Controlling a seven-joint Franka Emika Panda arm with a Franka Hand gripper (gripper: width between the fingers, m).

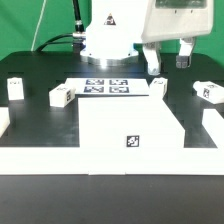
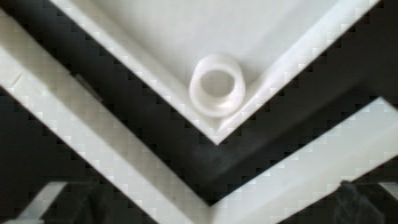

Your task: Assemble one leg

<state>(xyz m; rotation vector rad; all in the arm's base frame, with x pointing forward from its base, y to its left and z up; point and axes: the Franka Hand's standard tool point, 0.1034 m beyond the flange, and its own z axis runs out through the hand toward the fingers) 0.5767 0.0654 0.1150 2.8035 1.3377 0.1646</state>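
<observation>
From my station I see the arm reaching out from its base point(image 1: 107, 38) at the far edge of the bench, with the wrist carried high over the far part of the bench on the exterior view's right. The gripper point(image 1: 167, 63) points straight down. Its two dark-tipped white fingers point(image 1: 183, 56) are spread wide with nothing between them, so it is released and hangs clear of every part.

The wrist view looks down on a corner of the large white square tray point(image 2: 267, 30), where a round corner hole point(image 2: 217, 80) sits just inside the raised rim, with black bench point(image 2: 249, 150) outside it. The blurred dark shapes at the picture's edge may be the fingertips, but I cannot be sure.

The leg point(image 1: 160, 85) sits on the bench below the gripper, just beside the tray's far corner on the exterior view's right. I cannot tell whether it touches the tray. It is a small white block with a black-and-white tag on one face, far smaller than the tray.

Three other legs lie apart from it: one point(image 1: 210, 93) near the bench edge on the exterior view's right, and two point(image 1: 62, 95) point(image 1: 14, 87) toward the opposite edge. The marker board point(image 1: 107, 86) lies flat behind the tray, in front of the base.
</observation>
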